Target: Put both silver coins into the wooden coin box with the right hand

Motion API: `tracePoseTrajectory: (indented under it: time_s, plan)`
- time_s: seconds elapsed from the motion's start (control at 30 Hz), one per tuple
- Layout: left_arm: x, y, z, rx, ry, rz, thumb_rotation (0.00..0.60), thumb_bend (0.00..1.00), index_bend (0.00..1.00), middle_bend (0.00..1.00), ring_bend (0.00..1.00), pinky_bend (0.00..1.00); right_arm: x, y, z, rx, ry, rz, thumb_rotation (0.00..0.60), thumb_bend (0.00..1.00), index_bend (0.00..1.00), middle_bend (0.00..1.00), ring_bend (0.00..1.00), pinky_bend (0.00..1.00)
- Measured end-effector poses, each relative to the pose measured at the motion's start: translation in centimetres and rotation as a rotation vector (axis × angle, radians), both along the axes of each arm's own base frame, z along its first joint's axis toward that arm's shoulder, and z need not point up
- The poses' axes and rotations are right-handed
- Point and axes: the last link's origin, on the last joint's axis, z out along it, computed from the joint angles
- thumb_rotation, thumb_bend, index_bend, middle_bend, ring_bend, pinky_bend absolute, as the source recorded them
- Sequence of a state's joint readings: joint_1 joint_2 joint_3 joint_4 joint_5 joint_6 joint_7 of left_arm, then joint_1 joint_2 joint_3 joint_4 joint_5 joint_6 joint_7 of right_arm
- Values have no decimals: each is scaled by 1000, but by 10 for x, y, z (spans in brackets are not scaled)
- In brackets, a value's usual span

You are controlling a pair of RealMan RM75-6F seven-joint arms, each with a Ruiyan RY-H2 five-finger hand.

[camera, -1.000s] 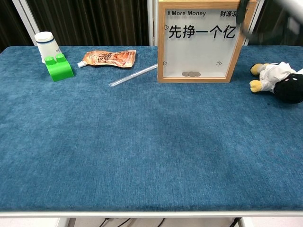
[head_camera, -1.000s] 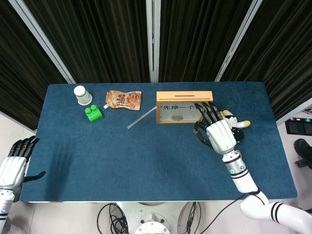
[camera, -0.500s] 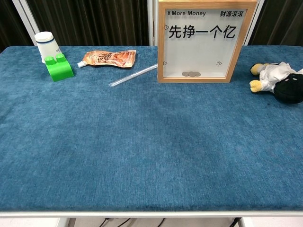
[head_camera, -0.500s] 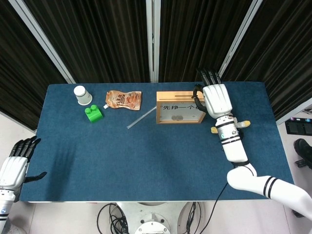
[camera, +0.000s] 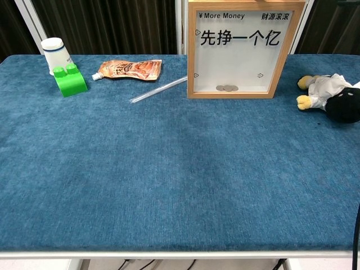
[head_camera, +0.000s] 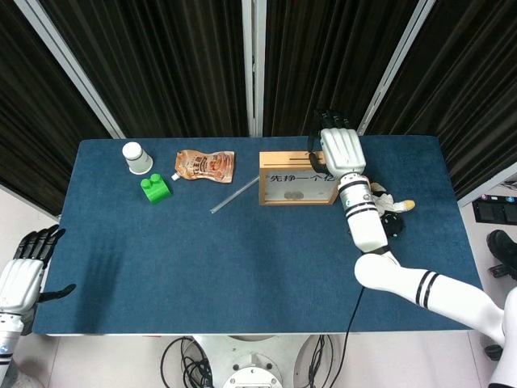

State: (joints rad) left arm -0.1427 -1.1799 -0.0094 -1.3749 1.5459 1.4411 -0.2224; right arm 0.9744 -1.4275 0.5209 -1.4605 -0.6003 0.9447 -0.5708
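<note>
The wooden coin box (head_camera: 299, 179) stands upright at the back middle of the blue table, its clear front facing me (camera: 242, 50). Two silver coins (camera: 226, 88) lie side by side on the bottom inside the box, and in the head view they show as a faint grey patch (head_camera: 293, 196). My right hand (head_camera: 339, 149) hovers over the right end of the box's top, back of the hand up, fingers stretched away from me, with nothing seen in it. The chest view does not show this hand. My left hand (head_camera: 24, 271) hangs open off the table's near left corner.
A white paper cup (head_camera: 137, 158), a green block (head_camera: 155, 188), an orange snack pouch (head_camera: 205, 165) and a clear straw (head_camera: 234, 196) lie at the back left. A plush toy (camera: 332, 95) lies right of the box. My right forearm (head_camera: 367, 226) reaches over it.
My right hand has risen a little from above the table at the box's right front and moved away from me to above the box's right end. The left hand has barely moved.
</note>
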Motion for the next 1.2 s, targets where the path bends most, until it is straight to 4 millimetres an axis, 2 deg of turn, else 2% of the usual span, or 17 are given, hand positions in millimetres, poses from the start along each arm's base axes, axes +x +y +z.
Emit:
tracePoseTrajectory:
  time_s: [0.23, 1.0, 1.2]
  plan:
    - [-2, 1, -1, 1, -5, -6, 600, 36, 43, 0, 0, 0, -1, -2, -4, 43, 0, -52, 600, 375, 742, 91, 0, 0]
    - [-1, 1, -1, 2, -3, -8, 600, 36, 44, 0, 0, 0, 1, 2, -3, 61, -2, -53, 600, 375, 740, 91, 0, 0]
    - [-1, 1, 0, 4, -3, -6, 600, 35, 43, 0, 0, 0, -2, 0, -4, 60, -7, -60, 600, 375, 711, 91, 0, 0]
